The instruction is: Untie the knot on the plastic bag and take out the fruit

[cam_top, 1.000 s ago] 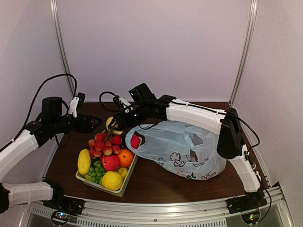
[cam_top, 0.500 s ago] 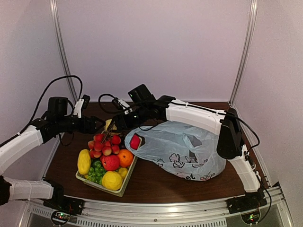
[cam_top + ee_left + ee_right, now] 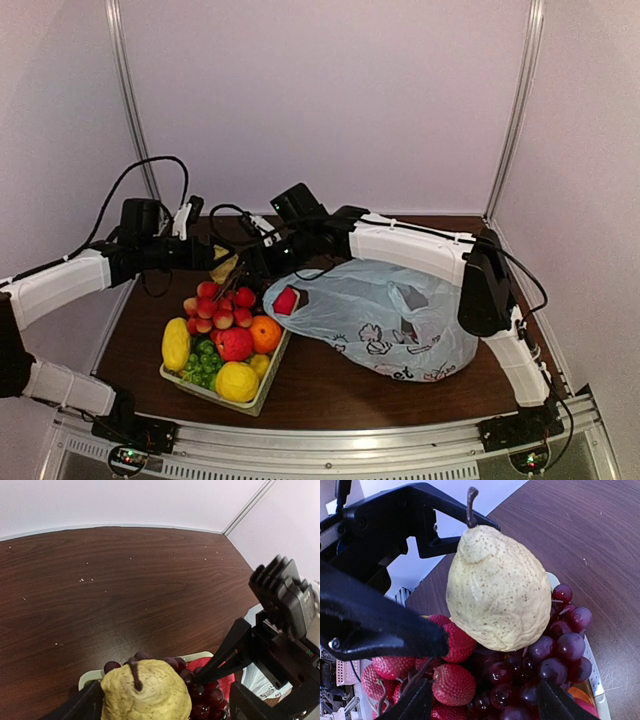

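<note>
Pear (image 3: 495,595): pale, speckled, dull skin, long axis upright, perched on glossy grapes (image 3: 555,650) at the basket's (image 3: 250,408) far end. Left gripper (image 3: 165,702) straddles it, jaws wide, not pinching. Right gripper (image 3: 480,705) faces it, wide and empty. Bag (image 3: 400,320), thin crinkled film, slumps beside the basket.

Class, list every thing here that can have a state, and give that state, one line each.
plastic bag, lying on its side, mouth open towards the basket
red fruit, at the bag's mouth
basket, heaped with fruit
pear, upright on the grapes, stem up
left gripper, open, astride the pear
right gripper, open, above the grapes
</note>
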You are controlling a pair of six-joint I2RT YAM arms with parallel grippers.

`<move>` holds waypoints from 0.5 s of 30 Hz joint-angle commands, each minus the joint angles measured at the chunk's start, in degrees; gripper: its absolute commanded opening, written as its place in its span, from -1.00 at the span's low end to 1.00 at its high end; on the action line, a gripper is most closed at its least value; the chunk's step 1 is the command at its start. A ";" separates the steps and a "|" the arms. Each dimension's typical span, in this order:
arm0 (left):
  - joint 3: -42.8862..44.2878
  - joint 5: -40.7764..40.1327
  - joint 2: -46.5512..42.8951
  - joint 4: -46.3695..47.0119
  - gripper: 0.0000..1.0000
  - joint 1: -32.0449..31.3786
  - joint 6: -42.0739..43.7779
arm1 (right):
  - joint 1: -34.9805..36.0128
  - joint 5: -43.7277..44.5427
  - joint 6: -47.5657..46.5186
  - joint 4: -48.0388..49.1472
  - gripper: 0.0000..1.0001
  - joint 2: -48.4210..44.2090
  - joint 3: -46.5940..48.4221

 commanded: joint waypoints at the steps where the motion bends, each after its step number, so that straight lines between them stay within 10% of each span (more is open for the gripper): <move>1: 1.27 3.94 4.02 3.05 0.66 0.34 -1.47 | 0.41 1.25 -0.82 0.66 0.43 -1.62 -1.71; 15: 1.78 1.05 5.79 -1.72 0.17 0.34 -0.32 | 0.17 5.62 -0.58 4.66 0.48 -5.84 -6.12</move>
